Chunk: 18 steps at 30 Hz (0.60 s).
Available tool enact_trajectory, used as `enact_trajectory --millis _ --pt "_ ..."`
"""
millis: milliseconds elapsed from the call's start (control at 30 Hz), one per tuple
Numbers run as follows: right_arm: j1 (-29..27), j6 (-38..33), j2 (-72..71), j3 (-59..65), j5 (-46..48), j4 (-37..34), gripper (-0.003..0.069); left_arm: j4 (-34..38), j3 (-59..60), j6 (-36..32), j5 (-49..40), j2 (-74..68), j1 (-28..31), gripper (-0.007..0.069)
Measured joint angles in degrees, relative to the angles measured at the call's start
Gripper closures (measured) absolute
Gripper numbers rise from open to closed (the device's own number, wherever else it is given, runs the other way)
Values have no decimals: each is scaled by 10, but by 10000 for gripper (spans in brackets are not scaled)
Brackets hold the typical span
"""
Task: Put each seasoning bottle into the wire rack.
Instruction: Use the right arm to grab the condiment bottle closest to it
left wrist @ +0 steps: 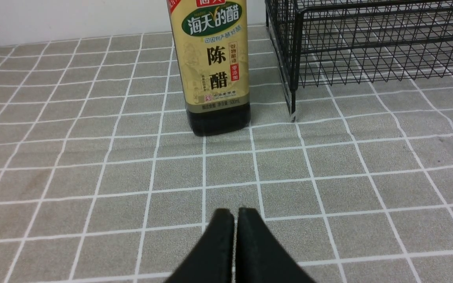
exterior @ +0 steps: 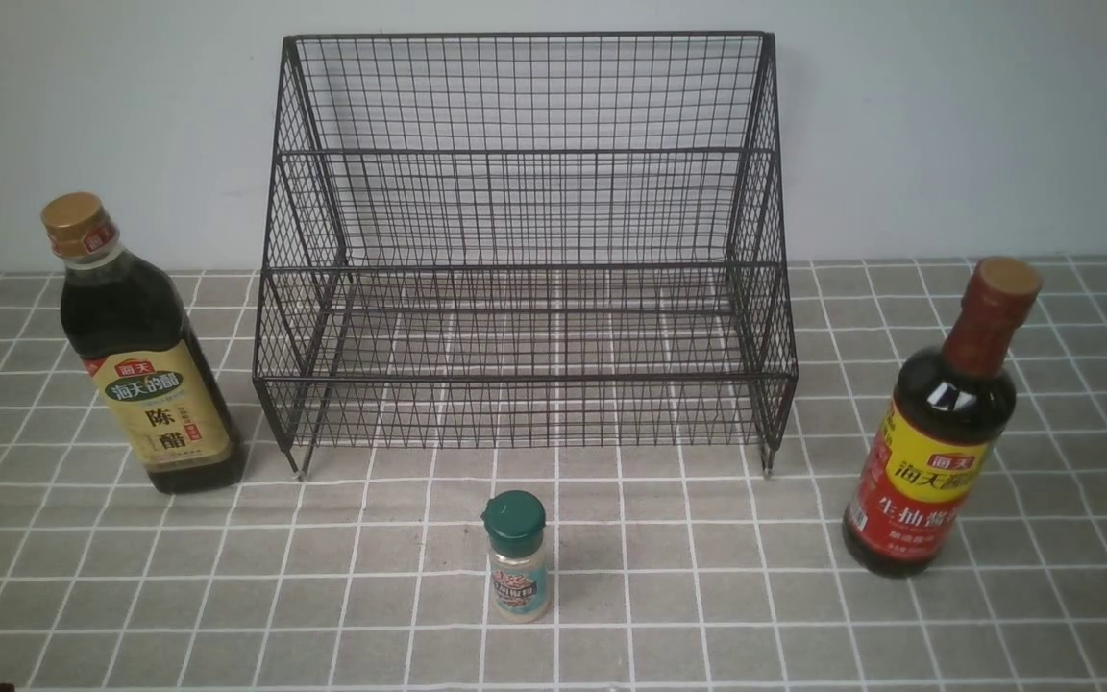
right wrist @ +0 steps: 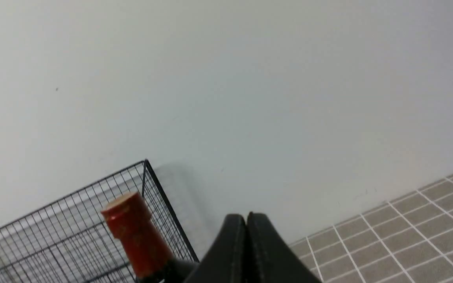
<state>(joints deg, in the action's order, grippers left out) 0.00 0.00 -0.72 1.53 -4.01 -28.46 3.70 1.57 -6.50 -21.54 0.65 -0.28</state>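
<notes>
The left claw (left wrist: 234, 215) is resting pinched together, empty, facing the gold-capped bottle (left wrist: 214, 67) standing on the desk (left wrist: 92, 177) beside the wire rack (exterior: 525, 259); the right claw (right wrist: 247, 218), likewise pinched and empty, is overlooking the red-necked bottle (right wrist: 136, 232); the green-capped shaker (exterior: 516, 557) is standing before the wire rack; all three are awaiting racking.

Ahead of the left pincer (left wrist: 235, 213), the beige-label bottle (left wrist: 215, 70) loses neck and cap to the picture's edge, the red-necked bottle (right wrist: 132, 232) beside the right pincer (right wrist: 247, 217) is hidden below its shoulder, and the print on the shaker (exterior: 517, 562) is too small to read.
</notes>
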Motion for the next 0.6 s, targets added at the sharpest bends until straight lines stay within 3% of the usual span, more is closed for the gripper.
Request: enact_trajectory --millis 133,233,400,600 --pt "0 41 0 -15 -55 -3 671 0 0 0 0 0 0 631" --pt "0 50 19 -95 -49 39 659 0 0 0 0 0 0 631" --pt "0 52 133 -219 30 114 604 0 0 0 0 0 0 631" --pt "14 50 292 -314 129 152 531 0 0 0 0 0 0 631"
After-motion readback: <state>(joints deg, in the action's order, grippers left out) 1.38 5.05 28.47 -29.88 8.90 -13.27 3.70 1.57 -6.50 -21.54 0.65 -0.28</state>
